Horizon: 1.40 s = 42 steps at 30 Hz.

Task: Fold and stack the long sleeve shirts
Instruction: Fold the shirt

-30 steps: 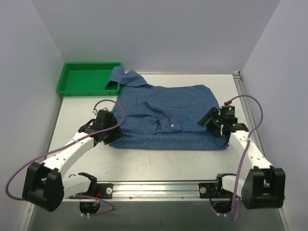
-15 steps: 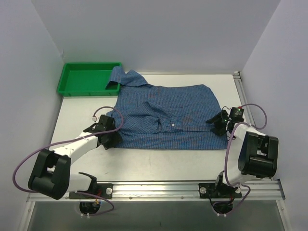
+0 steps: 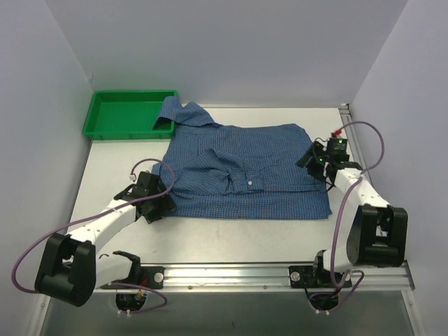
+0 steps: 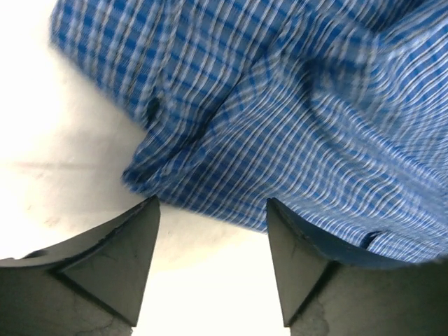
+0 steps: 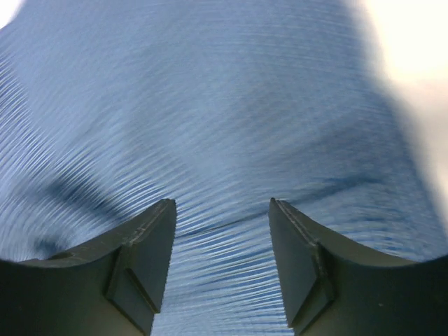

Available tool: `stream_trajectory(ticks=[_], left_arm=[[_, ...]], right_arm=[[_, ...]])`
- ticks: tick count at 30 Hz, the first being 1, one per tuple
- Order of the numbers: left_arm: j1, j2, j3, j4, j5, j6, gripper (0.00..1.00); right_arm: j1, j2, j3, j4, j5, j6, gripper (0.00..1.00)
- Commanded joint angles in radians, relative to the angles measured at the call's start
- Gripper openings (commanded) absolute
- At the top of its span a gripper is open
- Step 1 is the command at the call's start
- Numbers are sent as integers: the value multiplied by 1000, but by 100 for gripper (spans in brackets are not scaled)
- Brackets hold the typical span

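Risk: a one-layer pinch

Top view: the blue fine-checked cloth long sleeve shirt (image 3: 245, 168) lies part-folded, a sleeve overlapping the green plastic tray (image 3: 122, 115). The left gripper (image 3: 159, 200) is at its near-left corner and the right gripper (image 3: 313, 158) at its right edge.

Left wrist view: the jaws are parted and empty, with the hem just ahead.

Right wrist view: the jaws are parted over cloth, holding nothing. Closing here may catch one layer only and skew the fold.

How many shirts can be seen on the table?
1. The blue checked shirt lies across the middle of the table, a sleeve reaching the corner of the green tray. No second one shows; another could lie hidden beneath.
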Motion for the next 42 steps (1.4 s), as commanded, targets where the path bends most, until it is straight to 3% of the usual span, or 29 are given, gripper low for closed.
stream_trajectory(ticks=[1, 4, 5, 7, 21, 24, 25, 27, 28, 31, 34, 42], left_arm=[[6, -53, 57, -109, 11, 75, 73], [7, -76, 146, -144, 15, 147, 81], [7, -76, 166, -161, 14, 167, 89], [9, -73, 218, -169, 15, 232, 95], [10, -85, 197, -75, 89, 427, 96], [10, -84, 200, -71, 83, 427, 96], [10, -79, 201, -71, 80, 425, 96], [10, -78, 201, -72, 83, 424, 96], [12, -76, 200, -72, 83, 424, 96], [12, -79, 197, -71, 84, 419, 96], [13, -82, 197, -71, 86, 416, 96], [15, -82, 191, -71, 101, 410, 96]], right_arm=[[140, -83, 102, -108, 27, -164, 57], [243, -51, 149, -128, -28, -195, 60], [269, -35, 163, -139, -34, -201, 60], [341, 17, 204, -147, -44, -213, 61], [517, 367, 387, -225, -54, -192, 59], [533, 382, 410, -242, -42, -209, 52], [537, 382, 418, -248, -30, -216, 43], [547, 376, 444, -282, -10, -236, 33], [556, 368, 482, -298, 5, -268, 21], [576, 356, 577, -375, 86, -339, 7], [590, 350, 654, -433, 156, -388, 1], [666, 362, 893, -470, 352, -545, 0]])
